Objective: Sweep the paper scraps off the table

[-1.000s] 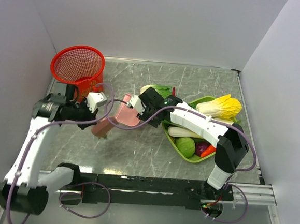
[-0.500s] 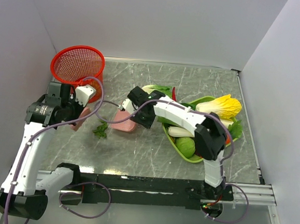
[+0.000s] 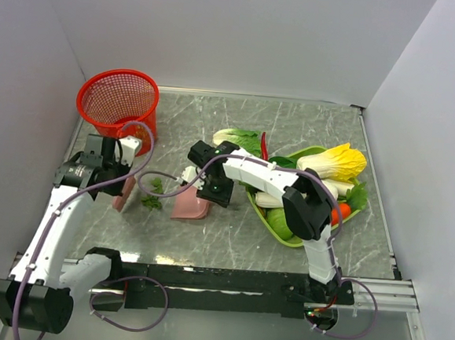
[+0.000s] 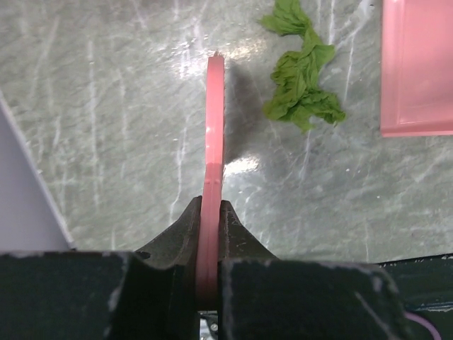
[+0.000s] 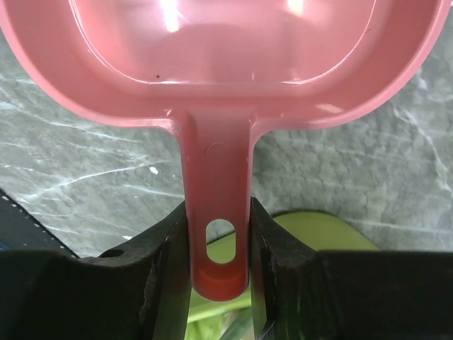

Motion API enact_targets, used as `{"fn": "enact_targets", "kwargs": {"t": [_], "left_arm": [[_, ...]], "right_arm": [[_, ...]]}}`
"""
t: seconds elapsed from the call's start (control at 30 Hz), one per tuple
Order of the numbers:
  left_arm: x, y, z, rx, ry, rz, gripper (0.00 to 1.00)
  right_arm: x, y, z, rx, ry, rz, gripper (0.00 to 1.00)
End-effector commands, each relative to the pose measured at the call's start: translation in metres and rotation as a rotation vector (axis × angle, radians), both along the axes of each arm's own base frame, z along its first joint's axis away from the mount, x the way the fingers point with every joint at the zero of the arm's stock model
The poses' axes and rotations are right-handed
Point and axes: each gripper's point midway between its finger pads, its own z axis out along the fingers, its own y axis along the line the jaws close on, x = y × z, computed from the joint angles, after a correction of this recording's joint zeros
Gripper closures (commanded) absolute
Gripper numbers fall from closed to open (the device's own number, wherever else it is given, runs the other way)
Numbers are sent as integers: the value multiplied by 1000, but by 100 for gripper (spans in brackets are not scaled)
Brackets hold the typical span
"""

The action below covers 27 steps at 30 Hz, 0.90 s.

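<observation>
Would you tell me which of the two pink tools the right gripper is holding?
The broad dustpan, clamped by its holed handle in the right gripper; the other, a thin flat blade, sits edge-on in the left gripper.

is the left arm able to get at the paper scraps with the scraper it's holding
Probably yes: the left pincer grips a pink scraper, and the paper scraps lie just beside its blade with only bare table between them.
</observation>
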Motion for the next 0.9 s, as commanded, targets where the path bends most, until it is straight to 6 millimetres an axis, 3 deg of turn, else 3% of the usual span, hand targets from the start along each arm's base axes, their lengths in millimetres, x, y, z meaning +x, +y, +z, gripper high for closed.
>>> {"fn": "enact_targets", "kwargs": {"t": [0.0, 0.2, 0.4, 0.53, 0.63, 0.7, 0.77, 0.87], "left_arm": [[22, -9, 4, -56, -85, 10, 99], [35, -16, -7, -64, -52, -50, 99], [46, -38, -20, -138, 10, -154, 99], [48, -63, -29, -230, 59, -262, 99], [49, -91, -17, -335, 73, -336, 99], [46, -113, 3, -445, 76, -397, 99], [46, -125, 19, -517, 69, -426, 99], [51, -126, 34, -534, 35, -406, 99]], "right_arm": [[5, 9, 1, 17, -4, 30, 100], [8, 13, -2, 24, -18, -20, 100], [7, 18, -6, 27, 3, -35, 100], [6, 18, -5, 28, 10, -39, 100], [4, 18, -6, 30, 23, -47, 100], [2, 18, -6, 32, 26, -47, 100], [2, 18, -7, 31, 27, -51, 100], [1, 15, -8, 27, 33, -59, 100]]}}
